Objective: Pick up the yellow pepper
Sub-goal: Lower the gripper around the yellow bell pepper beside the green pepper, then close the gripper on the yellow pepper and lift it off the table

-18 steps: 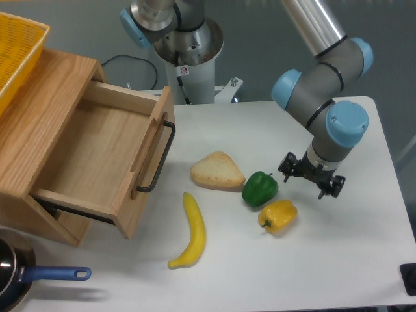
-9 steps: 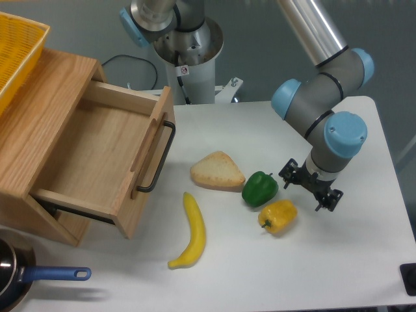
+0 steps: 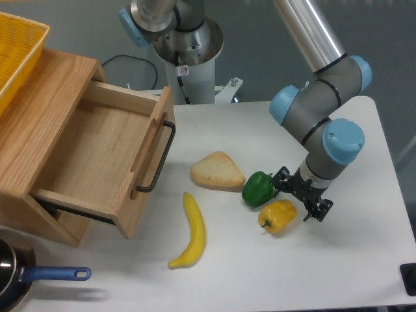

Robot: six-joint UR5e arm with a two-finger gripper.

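The yellow pepper [image 3: 278,216] lies on the white table [image 3: 364,247], just below and right of the green pepper [image 3: 259,188]. My gripper [image 3: 299,199] hangs directly over the yellow pepper's upper right side, its black fingers spread open to either side. One fingertip [image 3: 281,177] is close to the green pepper, the other [image 3: 321,209] is out to the right of the yellow one. Nothing is held between them.
A wedge of bread [image 3: 216,171] lies left of the green pepper. A yellow banana [image 3: 191,231] lies further left. An open wooden drawer [image 3: 104,156] fills the left side, with a yellow basket [image 3: 16,49] on top. A pan with a blue handle [image 3: 45,275] sits at the bottom left.
My gripper has moved left and down, from beside the peppers on the right to right above the yellow pepper. The peppers have not moved.
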